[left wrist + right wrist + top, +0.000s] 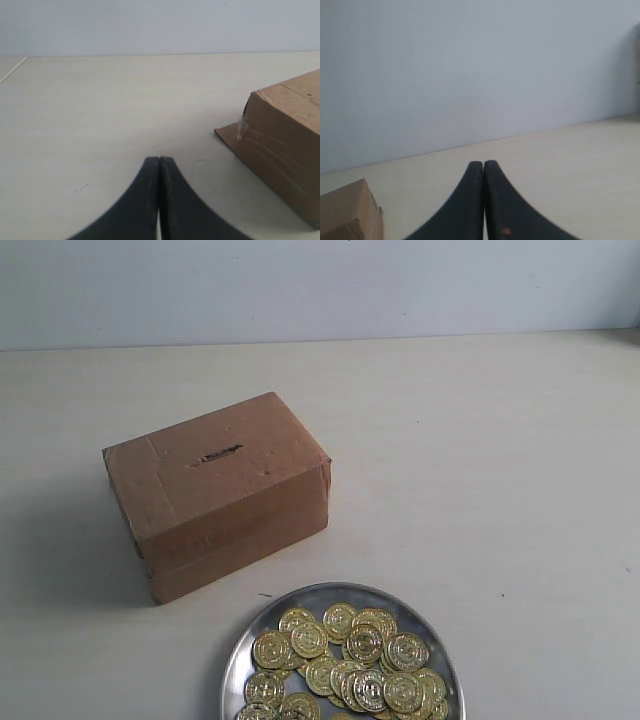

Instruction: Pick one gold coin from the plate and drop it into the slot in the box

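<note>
plate point(330, 589): cut by lower edge; coins point(365, 645): markings too small; box point(285, 145): cropped in wrist views

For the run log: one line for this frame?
phase: pre-grasp | left tool: shut, empty, box nearby | right tool: shut, empty | gold coins: piled on plate | slot: in box top, unobstructed

Wide bare bench point(500, 470) right of the box point(225, 505) and behind it. Open overhead at the slot point(217, 454) and the plate point(236, 655). Narrow strip between box and plate.
</note>
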